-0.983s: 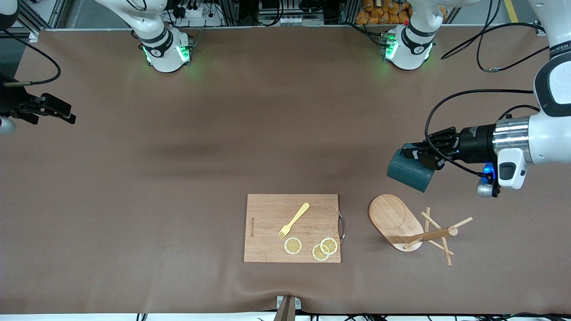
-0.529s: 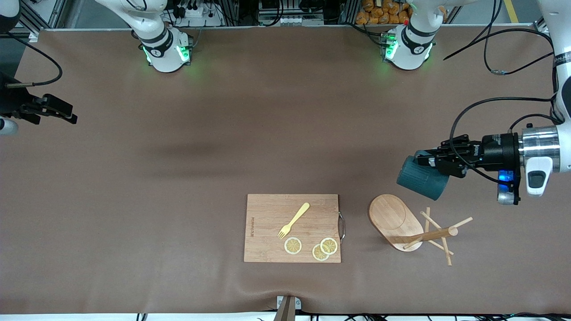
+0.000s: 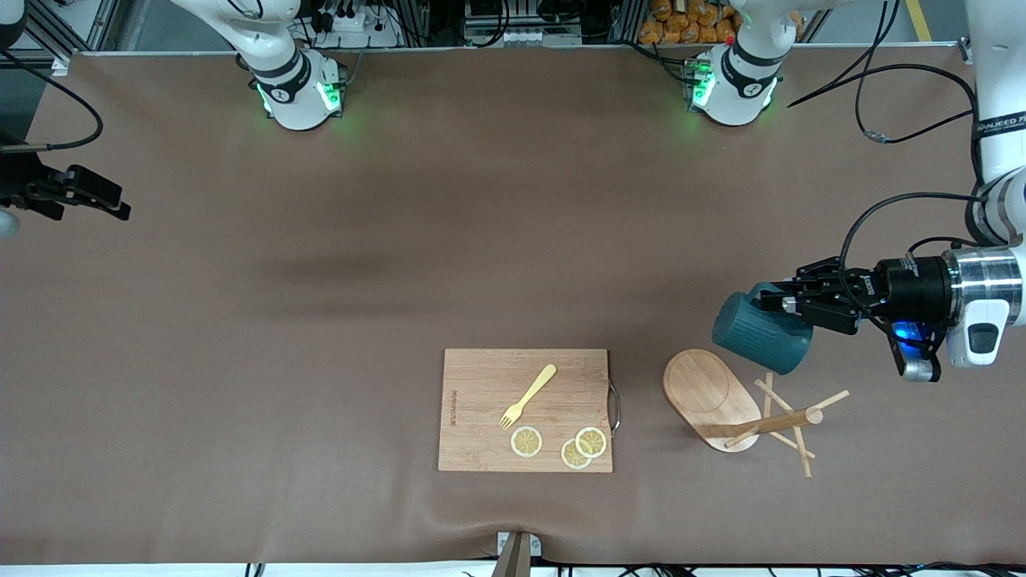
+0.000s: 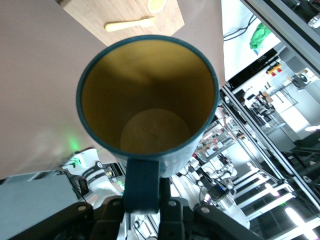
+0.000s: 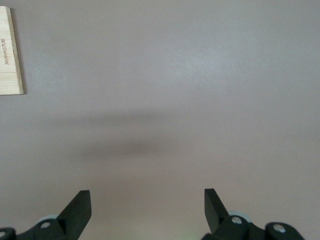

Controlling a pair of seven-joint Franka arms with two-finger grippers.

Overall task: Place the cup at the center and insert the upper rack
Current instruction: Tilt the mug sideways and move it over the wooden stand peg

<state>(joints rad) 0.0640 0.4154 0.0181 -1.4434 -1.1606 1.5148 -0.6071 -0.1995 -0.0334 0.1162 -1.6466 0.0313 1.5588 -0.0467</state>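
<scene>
My left gripper (image 3: 776, 303) is shut on the loop handle of the dark teal ribbed cup (image 3: 757, 334) and holds it tilted on its side in the air, over the table just above the rack's base. In the left wrist view the cup (image 4: 150, 95) shows its yellowish-tan inside, its handle between my fingers (image 4: 172, 212). The upper rack (image 3: 741, 409), a light wooden mug tree, stands upright on the table toward the left arm's end, pegs pointing sideways. My right gripper (image 3: 104, 196) is open and empty, waiting over the table's right-arm end; its fingers (image 5: 80, 207) show over bare mat.
A rectangular wooden cutting board (image 3: 481, 433) with a yellow fork (image 3: 527, 396) and three lemon slices (image 3: 527, 441) lies near the front edge, beside the rack. The board's corner also shows in the right wrist view (image 5: 10, 55).
My left gripper has carried the cup toward the left arm's end, closer to the rack's base. The right gripper has shifted slightly.
</scene>
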